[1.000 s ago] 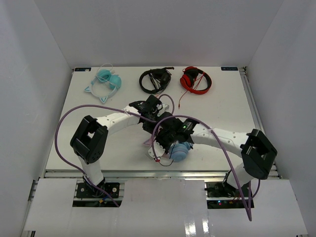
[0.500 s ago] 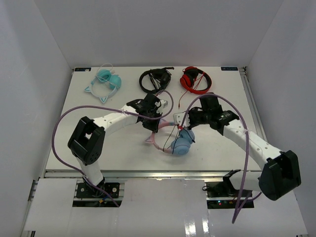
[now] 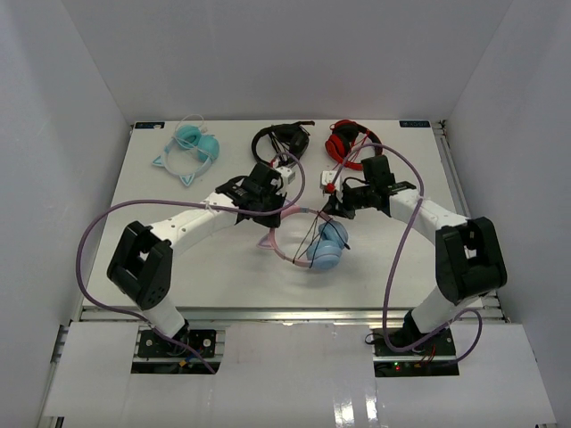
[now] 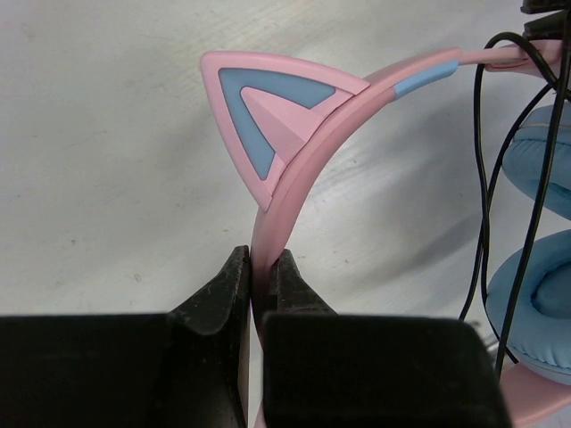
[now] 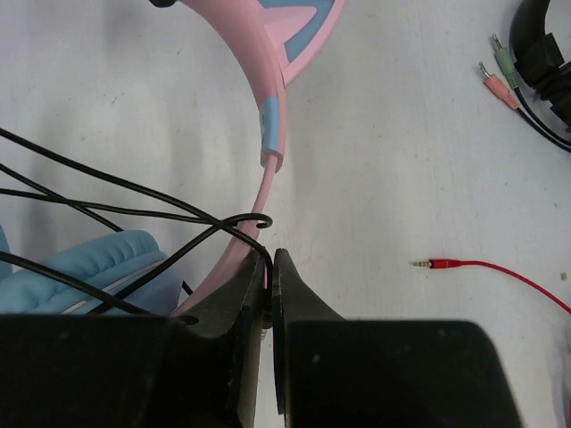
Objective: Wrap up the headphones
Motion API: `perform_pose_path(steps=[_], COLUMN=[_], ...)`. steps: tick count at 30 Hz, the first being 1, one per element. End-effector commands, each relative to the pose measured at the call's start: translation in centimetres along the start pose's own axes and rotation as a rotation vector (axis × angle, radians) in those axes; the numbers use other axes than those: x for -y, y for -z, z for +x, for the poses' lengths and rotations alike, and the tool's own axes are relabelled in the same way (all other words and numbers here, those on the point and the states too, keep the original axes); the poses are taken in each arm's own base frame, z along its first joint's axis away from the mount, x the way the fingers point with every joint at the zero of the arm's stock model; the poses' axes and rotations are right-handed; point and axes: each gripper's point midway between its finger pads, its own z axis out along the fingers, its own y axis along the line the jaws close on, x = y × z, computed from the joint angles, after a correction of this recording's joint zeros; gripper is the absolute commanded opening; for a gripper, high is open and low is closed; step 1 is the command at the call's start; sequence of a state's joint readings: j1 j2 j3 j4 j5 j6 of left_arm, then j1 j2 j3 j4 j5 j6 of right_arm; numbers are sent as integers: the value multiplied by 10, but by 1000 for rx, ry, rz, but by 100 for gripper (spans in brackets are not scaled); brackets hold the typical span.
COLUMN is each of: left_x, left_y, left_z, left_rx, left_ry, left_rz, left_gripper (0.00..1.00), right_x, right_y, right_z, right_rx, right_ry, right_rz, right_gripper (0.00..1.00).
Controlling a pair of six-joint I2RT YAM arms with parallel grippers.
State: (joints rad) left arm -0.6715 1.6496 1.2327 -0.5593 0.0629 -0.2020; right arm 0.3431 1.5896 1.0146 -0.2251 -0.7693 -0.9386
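Left fingers (image 4: 214, 294) are clamped on the pink headband (image 4: 299, 178) just below its cat ear. Right fingers (image 5: 299, 303) are pinched shut on a loop of the thin black cable (image 5: 134, 192), beside the headband's slider arm.

The left gripper holds the headphones (image 3: 323, 251) up off the counter at centre frame in the top view, between the two arms.

Handling notes:
- The set is probably light.
- The headband is likely a stiff, springy, smooth plastic arc. Grip it across its flat faces, clear of the protruding ear, which could snap.
- The light blue ear cups (image 4: 544, 152) look soft and compressible. Avoid them as hold points.
- The cable is limp and thin, so it is liable to slip or tangle. Pinch it firmly and keep it taut when winding.
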Motion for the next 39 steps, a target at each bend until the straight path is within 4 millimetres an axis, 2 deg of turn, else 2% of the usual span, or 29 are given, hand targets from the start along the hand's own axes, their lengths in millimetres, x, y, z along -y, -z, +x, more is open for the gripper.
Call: perform_pose_path(steps=[1,3,5,8,11,14,19,20,24,26,28,32,35,37,38,39], left_x=[-16,-32,-40,-43,-47,-48,-49,-48,-45,-43,-41,-37,-33,-31,-30,-30], left_y=[2,-7,-17,-28,-39,-47,-56,-57,-50,-42,-32,-14,11,30,39,45], left_z=[-47,-50,-57,-65,-64,-62,-50,-47,-44,-45,-49,-56,-65,-70,-71,-68], left_rx=[158,168,194,233,240,242,214,207,203,207,216,230,268,301,318,324], left_ry=[87,119,128,114,93,82,77,78,87,87,88,81,63,48,39,35], left_rz=[-27,-55,-67,-65,-62,-57,-51,-48,-34,-28,-24,-14,-5,-10,-9,-5], left_gripper=[0,0,0,0,0,0,2,7,52,65,70,78,86,91,93,94], right_x=[46,62,72,87,98,105,103,104,107,109,111,117,120,122,122,121], right_y=[-10,-17,-25,-32,-40,-44,-45,-44,-34,-26,-19,-3,17,34,43,52], right_z=[-3,1,7,10,20,27,32,32,27,18,15,4,-7,-12,-14,-15], right_rx=[4,-10,-14,-8,-26,-42,-49,-52,-64,-62,-67,-84,-86,-84,-85,-88], right_ry=[-71,-89,-107,-138,-160,-173,-183,-182,-164,-149,-144,-132,-134,-152,-161,-168], right_rz=[62,81,101,145,168,183,188,194,236,262,284,340,394,428,442,455], right_gripper=[8,9,10,11,11,12,22,26,39,50,59,67,78,91,94,92])
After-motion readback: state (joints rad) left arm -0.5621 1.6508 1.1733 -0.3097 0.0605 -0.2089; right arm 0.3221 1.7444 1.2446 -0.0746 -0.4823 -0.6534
